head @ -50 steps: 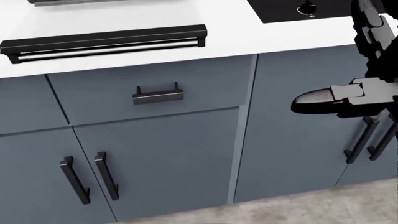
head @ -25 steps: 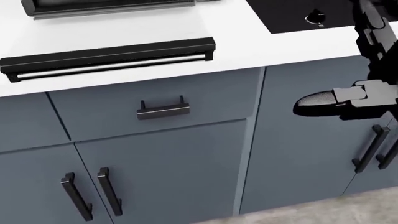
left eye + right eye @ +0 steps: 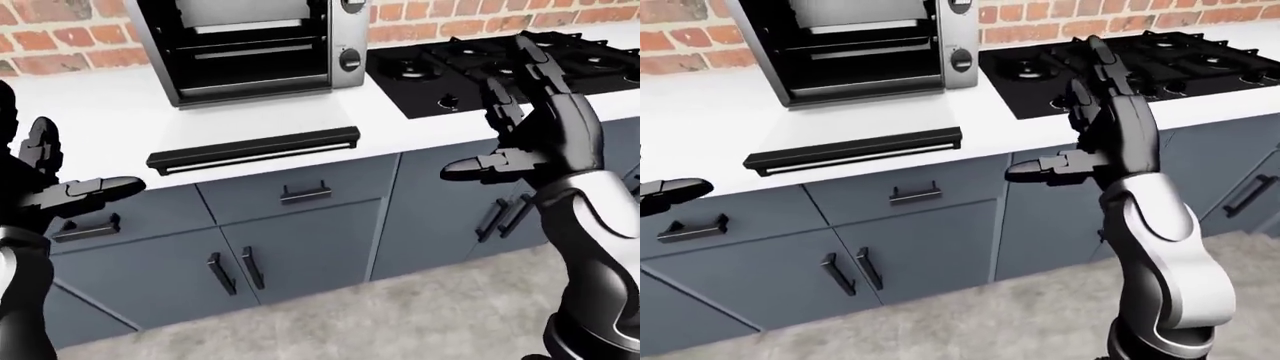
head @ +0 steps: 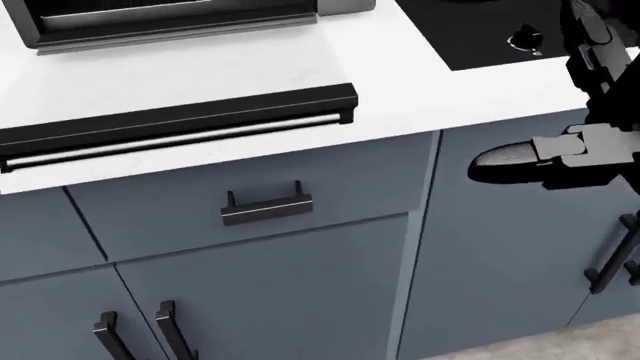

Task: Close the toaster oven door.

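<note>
The silver toaster oven (image 3: pixel 250 45) stands on the white counter (image 3: pixel 110 124) against the brick wall, its dark inside open to view. Its door lies folded down flat over the counter, and the black door handle (image 3: pixel 255 148) runs along the counter's near edge; it also shows in the head view (image 4: pixel 180 124). My right hand (image 3: pixel 520 131) is open, fingers spread, to the right of the handle in front of the stove, touching nothing. My left hand (image 3: pixel 70 187) is open at the left edge, below counter height, holding nothing.
A black gas stove (image 3: pixel 490 64) is set in the counter right of the oven. Grey cabinets with black handles run below: a drawer pull (image 3: pixel 305 193) under the oven door and cupboard door handles (image 3: pixel 232 271) lower down. Grey floor (image 3: pixel 400 315) lies beneath.
The head view has shifted: counter, door handle and drawer pull have slid down and the oven's base has come into view at the top. My right hand keeps its place in the picture.
</note>
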Robot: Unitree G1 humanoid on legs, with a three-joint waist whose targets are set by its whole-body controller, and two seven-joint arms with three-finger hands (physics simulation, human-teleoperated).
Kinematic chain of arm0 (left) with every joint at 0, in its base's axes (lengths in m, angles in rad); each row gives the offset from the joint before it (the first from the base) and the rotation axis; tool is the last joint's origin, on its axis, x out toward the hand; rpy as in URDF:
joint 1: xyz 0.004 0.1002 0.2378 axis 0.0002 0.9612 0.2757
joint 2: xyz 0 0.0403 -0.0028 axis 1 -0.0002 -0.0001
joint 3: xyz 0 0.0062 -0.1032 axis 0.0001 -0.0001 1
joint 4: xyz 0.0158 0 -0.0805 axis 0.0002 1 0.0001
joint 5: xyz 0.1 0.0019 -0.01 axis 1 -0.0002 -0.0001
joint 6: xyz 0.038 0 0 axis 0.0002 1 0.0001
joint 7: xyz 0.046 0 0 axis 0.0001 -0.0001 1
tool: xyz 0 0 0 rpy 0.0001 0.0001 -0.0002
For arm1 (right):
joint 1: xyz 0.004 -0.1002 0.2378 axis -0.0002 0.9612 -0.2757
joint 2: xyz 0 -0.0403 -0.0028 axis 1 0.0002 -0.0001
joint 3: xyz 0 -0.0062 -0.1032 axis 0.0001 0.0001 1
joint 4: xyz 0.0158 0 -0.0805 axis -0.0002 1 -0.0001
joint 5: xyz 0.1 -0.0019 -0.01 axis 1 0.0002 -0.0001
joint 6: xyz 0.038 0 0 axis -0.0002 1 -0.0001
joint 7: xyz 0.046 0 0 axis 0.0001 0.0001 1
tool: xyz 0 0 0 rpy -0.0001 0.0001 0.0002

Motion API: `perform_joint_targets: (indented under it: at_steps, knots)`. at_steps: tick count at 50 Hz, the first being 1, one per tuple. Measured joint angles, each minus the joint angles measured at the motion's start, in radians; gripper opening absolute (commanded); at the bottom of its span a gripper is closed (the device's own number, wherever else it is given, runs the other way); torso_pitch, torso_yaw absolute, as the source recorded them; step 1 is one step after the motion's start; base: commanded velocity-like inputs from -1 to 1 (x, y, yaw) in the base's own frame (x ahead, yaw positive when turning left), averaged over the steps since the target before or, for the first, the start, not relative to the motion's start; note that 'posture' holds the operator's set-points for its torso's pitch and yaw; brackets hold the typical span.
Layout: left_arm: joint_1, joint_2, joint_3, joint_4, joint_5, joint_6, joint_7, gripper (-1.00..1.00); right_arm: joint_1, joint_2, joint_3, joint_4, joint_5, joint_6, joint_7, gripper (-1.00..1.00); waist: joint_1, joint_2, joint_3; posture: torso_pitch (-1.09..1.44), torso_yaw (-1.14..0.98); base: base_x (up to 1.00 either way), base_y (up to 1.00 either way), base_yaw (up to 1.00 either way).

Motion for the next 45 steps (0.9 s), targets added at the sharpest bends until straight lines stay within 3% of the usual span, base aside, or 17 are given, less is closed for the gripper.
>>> perform_joint_targets:
  at_steps: [6, 8, 11, 13, 16, 19, 20, 24, 32, 34, 37, 39, 42, 45]
  knots:
    - [-0.016, 0.020, 0.006, -0.019, -0.028, 0.005, 0.010, 1.00, -0.028, -0.017, -0.015, -0.012, 0.009, -0.006, -0.015, 1.00, 0.005, -0.084, -0.004, 0.00, 0.00, 0.18, 0.15, 0.00]
    - [-0.010, 0.009, -0.003, -0.022, -0.036, 0.008, 0.012, 1.00, -0.023, -0.021, -0.023, -0.008, 0.011, -0.005, -0.020, 1.00, -0.009, -0.061, 0.004, 0.00, 0.00, 0.18, 0.15, 0.00]
    - [-0.007, 0.010, -0.021, -0.013, -0.045, 0.021, 0.009, 1.00, -0.019, -0.024, -0.026, 0.010, 0.010, 0.012, -0.029, 1.00, -0.017, -0.074, -0.004, 0.00, 0.00, 0.17, 0.15, 0.00]
    - [-0.009, 0.014, -0.018, -0.011, -0.046, 0.019, 0.009, 1.00, -0.029, -0.030, -0.026, 0.007, 0.013, 0.017, -0.031, 1.00, -0.016, -0.062, -0.006, 0.00, 0.00, 0.18, 0.16, 0.00]
    - [-0.012, 0.019, -0.006, -0.016, -0.043, 0.006, 0.012, 1.00, -0.030, -0.035, -0.032, -0.013, 0.021, 0.005, -0.031, 1.00, -0.020, -0.023, 0.002, 0.00, 0.00, 0.18, 0.16, 0.00]
    - [-0.017, 0.027, 0.002, -0.013, -0.042, -0.002, 0.014, 1.00, -0.035, -0.037, -0.029, -0.004, 0.025, -0.004, -0.030, 1.00, -0.023, 0.042, -0.008, 0.00, 0.00, 0.17, 0.16, 0.00]
    - [-0.014, 0.027, 0.006, -0.005, -0.042, -0.005, 0.015, 1.00, -0.032, -0.027, -0.023, -0.003, 0.026, -0.005, -0.031, 1.00, -0.016, 0.029, -0.005, 0.00, 0.00, 0.19, 0.18, 0.00]
    - [-0.004, 0.026, 0.013, 0.013, -0.040, 0.010, 0.024, 1.00, -0.019, -0.023, 0.000, 0.012, 0.038, 0.008, -0.024, 1.00, 0.001, 0.022, 0.000, 0.00, 0.00, 0.18, 0.19, 0.00]
    - [-0.015, 0.037, 0.013, 0.001, -0.048, -0.002, 0.024, 1.00, -0.040, -0.037, -0.019, -0.009, 0.040, -0.005, -0.033, 1.00, 0.005, -0.085, -0.002, 0.00, 0.00, 0.18, 0.19, 0.00]
    - [-0.010, 0.027, -0.002, 0.004, -0.052, 0.001, 0.021, 1.00, -0.034, -0.037, -0.026, -0.001, 0.039, -0.002, -0.037, 1.00, -0.009, -0.066, 0.005, 0.00, 0.00, 0.18, 0.19, 0.00]
    - [-0.010, 0.030, -0.011, 0.011, -0.061, 0.017, 0.017, 1.00, -0.029, -0.037, -0.026, 0.013, 0.036, 0.015, -0.045, 1.00, -0.018, -0.075, -0.003, 0.00, 0.00, 0.18, 0.20, 0.00]
    - [-0.015, 0.037, -0.003, 0.010, -0.062, 0.016, 0.017, 1.00, -0.038, -0.040, -0.025, 0.006, 0.038, 0.018, -0.047, 1.00, -0.017, -0.062, -0.007, 0.00, 0.00, 0.17, 0.19, 0.00]
    - [-0.017, 0.042, 0.009, -0.001, -0.060, 0.002, 0.020, 1.00, -0.035, -0.039, -0.027, -0.015, 0.041, 0.004, -0.046, 1.00, -0.021, -0.021, 0.001, 0.00, 0.00, 0.17, 0.20, 0.00]
    - [-0.017, 0.045, 0.011, -0.002, -0.058, -0.006, 0.021, 1.00, -0.039, -0.037, -0.025, -0.010, 0.043, 0.002, -0.045, 1.00, -0.024, 0.039, -0.008, 0.00, 0.00, 0.18, 0.20, 0.00]
